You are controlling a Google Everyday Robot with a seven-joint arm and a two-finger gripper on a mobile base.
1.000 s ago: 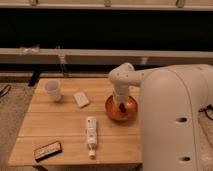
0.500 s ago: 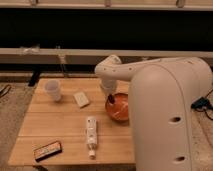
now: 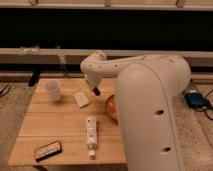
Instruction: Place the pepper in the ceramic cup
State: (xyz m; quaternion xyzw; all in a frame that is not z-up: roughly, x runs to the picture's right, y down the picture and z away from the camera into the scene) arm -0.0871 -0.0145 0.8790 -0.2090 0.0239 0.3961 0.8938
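On the desk (image 3: 35,125), a dark flat box (image 3: 47,149) lies near the front left corner. The cup (image 3: 53,90) stands upright at the back left, and its inside shows plain white. Right of it lies a white packet (image 3: 81,98), and nearer the front a white bottle (image 3: 91,134) lies on its side. The gripper (image 3: 95,91) hangs just right of the packet, between it and the bowl (image 3: 110,106). Its jaws are clenched on the pepper (image 3: 96,93), a small dark-red, glossy bit at their tip, held above the desk and well apart from the cup. Half a second ago the gripper was over the bowl's left rim; it has since swung left. The arm hides most of the orange bowl, so I cannot tell its contents.
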